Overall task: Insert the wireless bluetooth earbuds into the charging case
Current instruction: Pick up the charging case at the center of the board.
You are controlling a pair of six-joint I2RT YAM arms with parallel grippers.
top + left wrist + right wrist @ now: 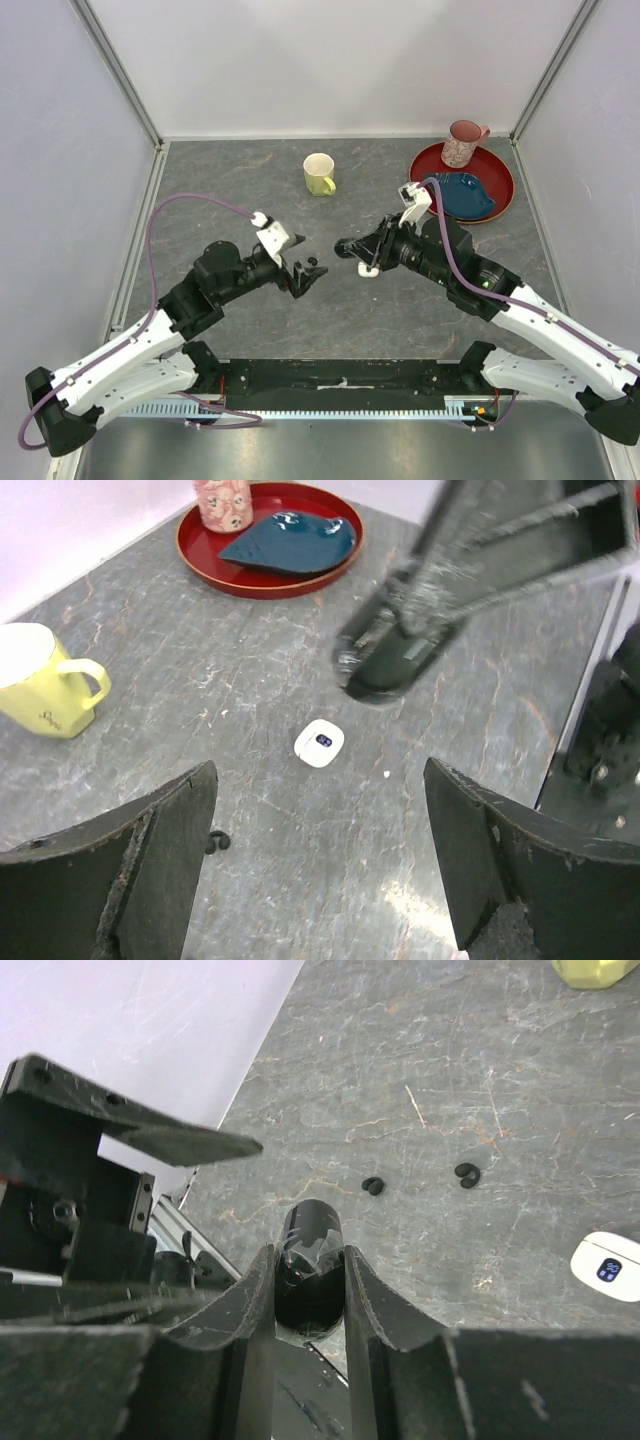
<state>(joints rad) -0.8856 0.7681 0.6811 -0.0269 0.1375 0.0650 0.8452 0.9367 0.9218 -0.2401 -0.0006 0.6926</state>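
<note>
My right gripper (308,1255) is shut on a glossy black charging case (308,1245) and holds it above the table; in the top view the gripper (345,247) sits mid-table. Two black earbuds (373,1186) (466,1174) lie on the grey table beyond it. A small white case (319,743) with a dark mark on top lies flat, also seen in the top view (368,270). My left gripper (318,780) is open and empty, facing the white case; one black earbud (217,841) lies by its left finger. I cannot make out the white buds.
A yellow mug (319,174) stands at the back centre. A red tray (497,170) at the back right holds a blue dish (465,194) and a pink patterned cup (462,143). Walls enclose the table on three sides.
</note>
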